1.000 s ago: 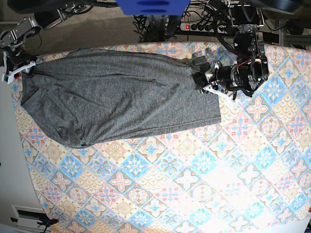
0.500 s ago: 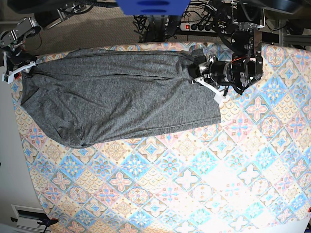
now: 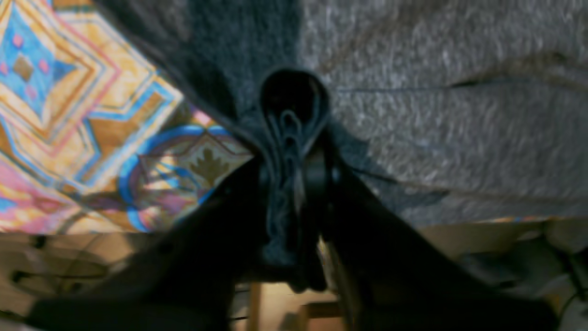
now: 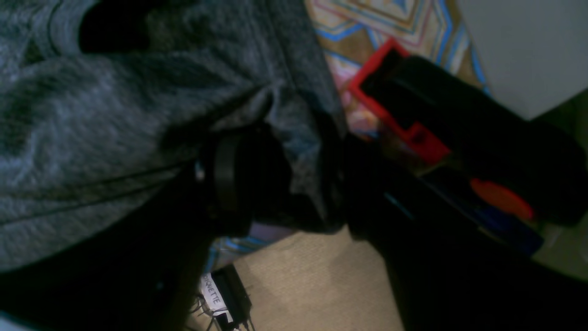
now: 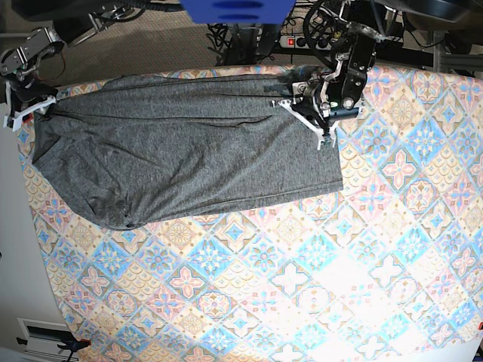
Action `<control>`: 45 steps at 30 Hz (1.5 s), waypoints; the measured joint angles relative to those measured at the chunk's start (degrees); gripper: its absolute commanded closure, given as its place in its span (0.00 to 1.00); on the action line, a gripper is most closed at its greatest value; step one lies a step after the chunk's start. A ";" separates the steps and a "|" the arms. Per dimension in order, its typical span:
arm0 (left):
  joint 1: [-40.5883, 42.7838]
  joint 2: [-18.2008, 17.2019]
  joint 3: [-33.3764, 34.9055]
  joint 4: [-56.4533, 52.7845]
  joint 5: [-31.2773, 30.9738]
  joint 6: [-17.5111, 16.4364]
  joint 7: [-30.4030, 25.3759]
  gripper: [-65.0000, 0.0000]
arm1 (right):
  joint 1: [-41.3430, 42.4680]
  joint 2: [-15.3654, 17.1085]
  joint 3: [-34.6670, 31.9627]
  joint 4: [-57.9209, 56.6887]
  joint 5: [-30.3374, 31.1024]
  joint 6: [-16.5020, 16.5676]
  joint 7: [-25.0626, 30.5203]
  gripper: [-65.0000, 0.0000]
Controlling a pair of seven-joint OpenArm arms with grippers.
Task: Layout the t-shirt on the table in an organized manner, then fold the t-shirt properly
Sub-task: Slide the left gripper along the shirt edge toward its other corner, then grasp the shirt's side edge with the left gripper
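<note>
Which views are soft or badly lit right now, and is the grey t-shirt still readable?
Left wrist: blurred throughout, the left gripper a dark silhouette on bunched fabric. Right wrist: dim and soft, the right gripper nearly black, though the heathered dark grey t-shirt still shows its weave. Base: sharp, t-shirt folds clear, with a washed-out bright patch on the pastel diamond-tiled table cloth.

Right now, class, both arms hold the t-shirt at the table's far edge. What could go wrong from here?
1. The left gripper pinches only a thin bunched fold of the t-shirt; it may slip out and drop crumpled.
2. The right gripper clamps a corner at the very edge of the table; a pull could drag cloth over it.
3. Wrinkles remain, so folding now may come out uneven.
</note>
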 measured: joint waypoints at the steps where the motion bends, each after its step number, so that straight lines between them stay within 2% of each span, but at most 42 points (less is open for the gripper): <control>1: 0.28 0.31 -0.94 0.00 -0.48 -0.07 -0.31 0.74 | -0.04 0.00 -0.02 0.00 0.02 0.00 0.15 0.55; 7: 0.28 0.35 -2.80 -0.02 -2.14 -0.13 -0.20 0.71 | -0.02 0.09 -0.02 0.00 0.00 0.00 0.17 0.55; 12: 0.59 -0.15 -0.33 0.83 -0.50 -0.46 -0.63 0.71 | -0.04 0.13 -0.50 0.00 0.00 0.00 0.17 0.55; 16: 5.60 -3.43 0.11 6.80 -0.07 -0.48 -0.61 0.71 | -0.09 0.26 -2.27 0.26 -0.22 -0.15 0.20 0.55; 19: 6.99 -5.22 0.24 8.31 -0.09 -0.50 -3.21 0.71 | -0.02 0.17 -2.67 0.33 -0.20 -0.22 0.20 0.55; 25: 10.25 -8.39 0.13 8.44 -0.35 -0.50 -12.76 0.71 | 0.02 0.15 -2.67 0.33 -0.20 -0.22 0.20 0.55; 30: 11.37 -8.33 0.13 8.46 -0.46 -0.52 -19.02 0.72 | -0.02 0.17 -2.67 0.33 -0.17 -0.22 0.20 0.55; 40: 8.96 -8.50 -0.13 8.44 -0.09 -0.37 -21.90 0.72 | -0.02 0.15 -2.67 0.33 -0.17 -0.22 0.22 0.55; 45: 9.64 -10.49 -3.17 5.97 -1.16 -0.33 -21.73 0.72 | 0.00 0.15 -2.67 0.33 -0.17 -0.22 0.20 0.55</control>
